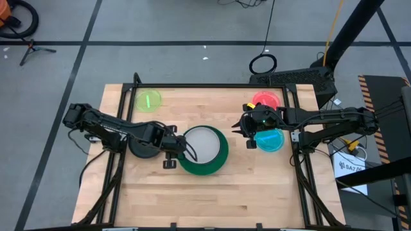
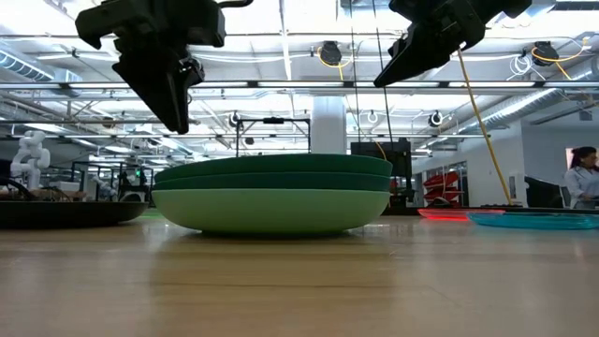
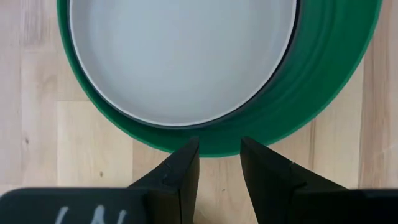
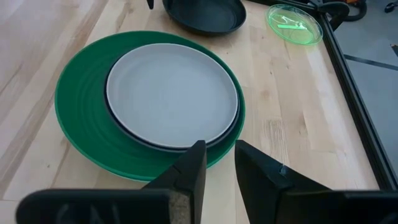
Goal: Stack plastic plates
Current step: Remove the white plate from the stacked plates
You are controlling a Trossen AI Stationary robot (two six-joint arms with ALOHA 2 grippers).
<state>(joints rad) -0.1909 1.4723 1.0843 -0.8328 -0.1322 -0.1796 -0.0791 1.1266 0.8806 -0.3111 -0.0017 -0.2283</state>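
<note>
Left gripper (image 1: 171, 154) hangs above the worktop (image 1: 212, 192) at the green stack's (image 1: 204, 151) rim, fingers narrowly parted and holding nothing. White plate (image 1: 203, 144) sits on top of that stack, with the black plate (image 1: 142, 145) lying under the left arm, so I judge that arm nearer to it. Right gripper (image 1: 246, 131), likewise narrowly parted and empty, hovers beside the cyan plate (image 1: 270, 140) and red plate (image 1: 265, 100); the lime plate (image 1: 149, 100) waits far back

High view stares straight down on the whole table (image 1: 212, 192). Low view sits at tabletop level, looking across into the room. Both wrist views peer closely at the green plate stack (image 3: 329, 81), off centre in both.
</note>
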